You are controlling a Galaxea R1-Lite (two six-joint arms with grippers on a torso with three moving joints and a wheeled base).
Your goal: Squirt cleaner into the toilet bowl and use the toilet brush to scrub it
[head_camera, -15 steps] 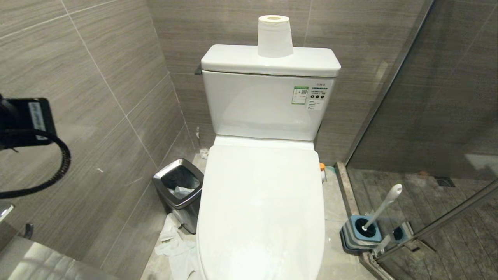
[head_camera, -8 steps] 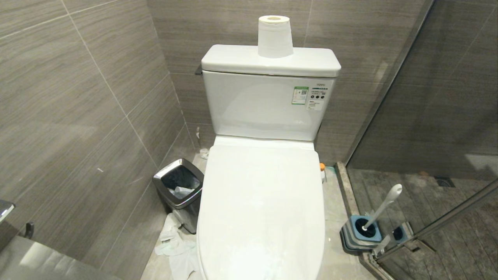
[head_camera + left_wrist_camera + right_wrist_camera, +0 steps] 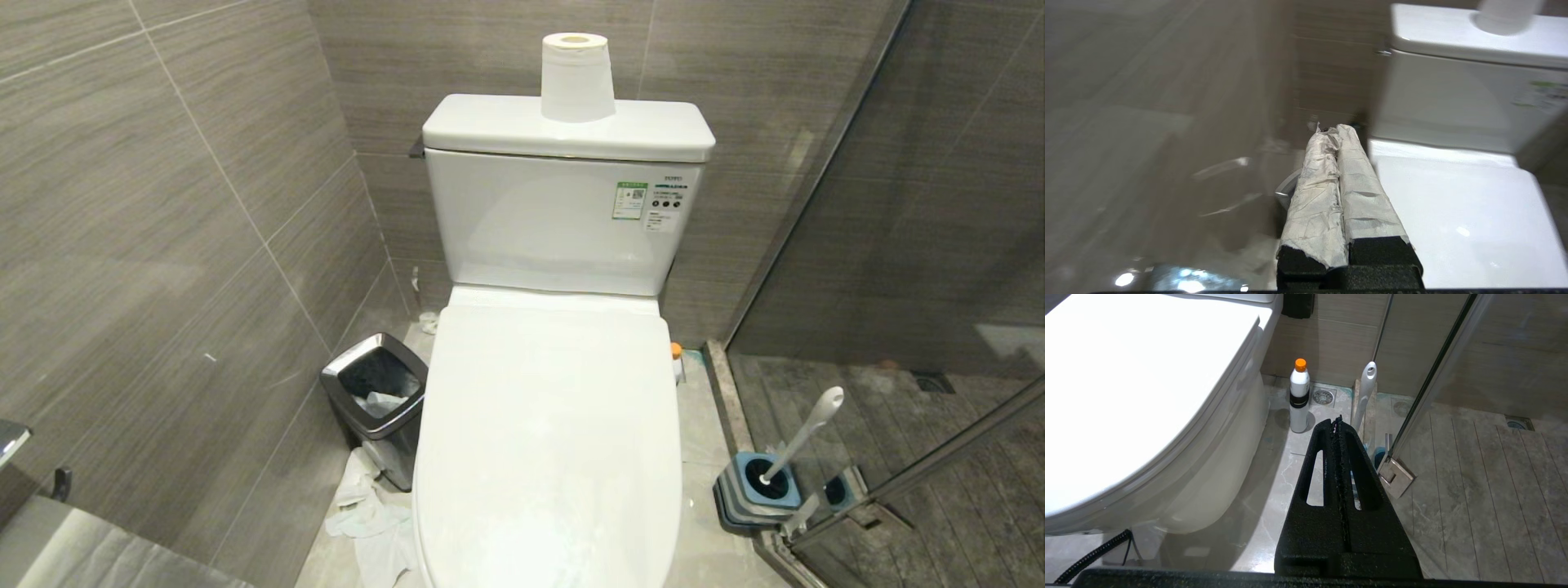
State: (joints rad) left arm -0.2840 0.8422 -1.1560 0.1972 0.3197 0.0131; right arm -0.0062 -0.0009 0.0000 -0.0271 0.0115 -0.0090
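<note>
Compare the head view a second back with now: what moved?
The left arm, showing at the left edge a second ago, has left the head view; its left gripper is shut and empty, aimed towards the toilet. Nothing taken or released. Lid down, toilet brush in its holder, bin and right gripper unchanged.

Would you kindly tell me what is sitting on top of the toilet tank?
One roll of toilet paper stands upright on the tank lid, toward its back edge. Nothing else shows there. The lid hides the tank's inside.
</note>
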